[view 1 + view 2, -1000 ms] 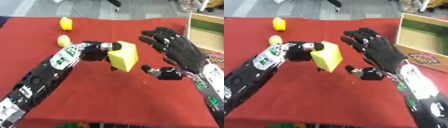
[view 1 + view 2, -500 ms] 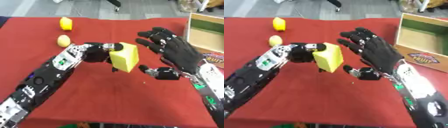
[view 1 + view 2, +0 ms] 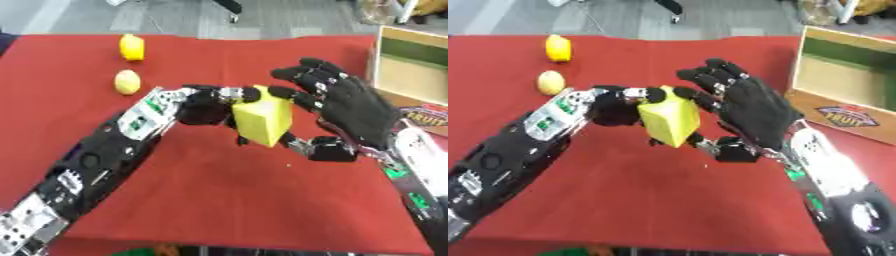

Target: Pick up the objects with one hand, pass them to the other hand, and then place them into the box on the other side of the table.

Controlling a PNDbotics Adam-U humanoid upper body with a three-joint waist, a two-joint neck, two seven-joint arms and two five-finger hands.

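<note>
Yellow is showing on three things over the red table [image 3: 210,210]: one yellow block [image 3: 261,120] held in the air above the middle of the cloth, and two small yellow fruits [image 3: 131,47] lying at the far left, one nearer fruit [image 3: 127,81] just in front of the other, apart from it. One cardboard box [image 3: 846,82] is standing at the right edge, its open side facing up; its inside is looking green and tan, and I cannot tell whether anything is lying in it. A printed label is showing on its near flap.

The left hand [image 3: 206,104] is gripping the block from the left, fingers curled round its upper edge. The right hand [image 3: 745,107] is spreading its straight fingers behind the block's right side, thumb [image 3: 728,149] reaching under the lower corner; whether they are touching it I cannot tell.

Compared with a second ago, the gap between the right palm and the block is looking narrower, and the block is sitting further right, closer to the right hand.
</note>
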